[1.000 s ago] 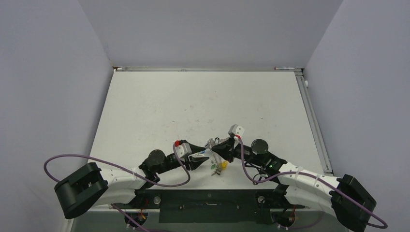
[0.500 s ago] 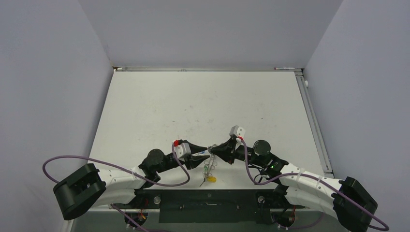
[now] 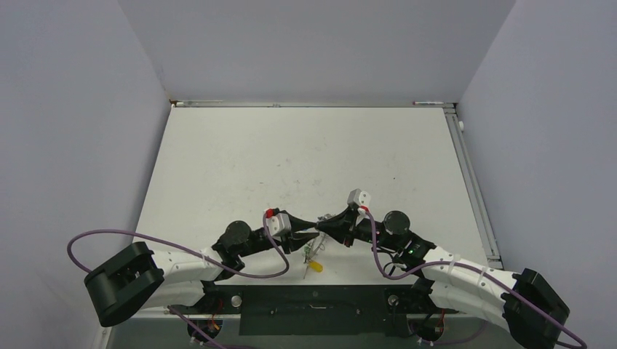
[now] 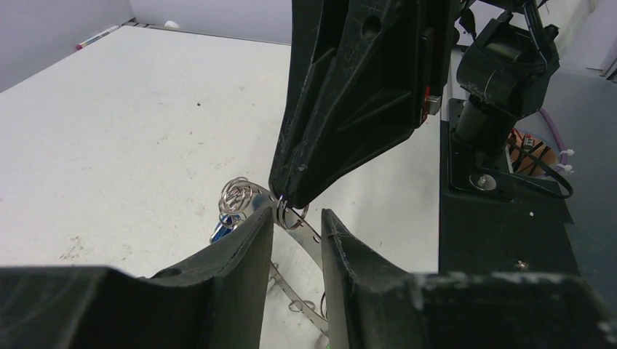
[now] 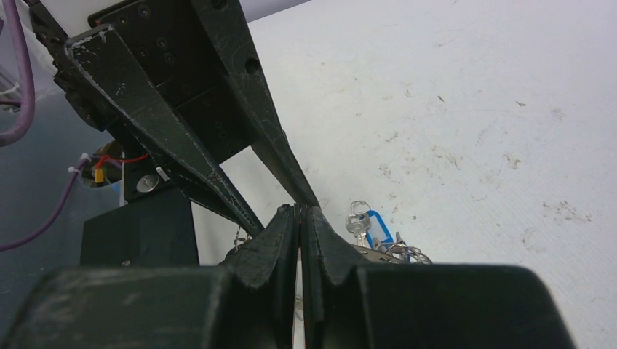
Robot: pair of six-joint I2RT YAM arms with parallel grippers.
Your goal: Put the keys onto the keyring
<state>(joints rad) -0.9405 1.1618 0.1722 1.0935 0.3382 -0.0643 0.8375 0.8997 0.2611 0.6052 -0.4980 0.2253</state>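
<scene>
Near the table's front edge the two grippers meet tip to tip. My right gripper is shut on the rim of the keyring, a flat grey band that hangs below it with green and yellow tags. My left gripper straddles the band just under the right tip, its jaws a narrow gap apart. A small split ring sits at the right tip, against my left finger. The blue-tagged key lies beside the band, next to a cluster of small rings.
White table with grey walls on three sides. A black mounting plate runs along the front edge under both arm bases. Purple cables loop beside each arm.
The right gripper has barely moved and the keyring bunch still hangs between the tips. The left gripper has risen to meet it, and its jaws have narrowed.
</scene>
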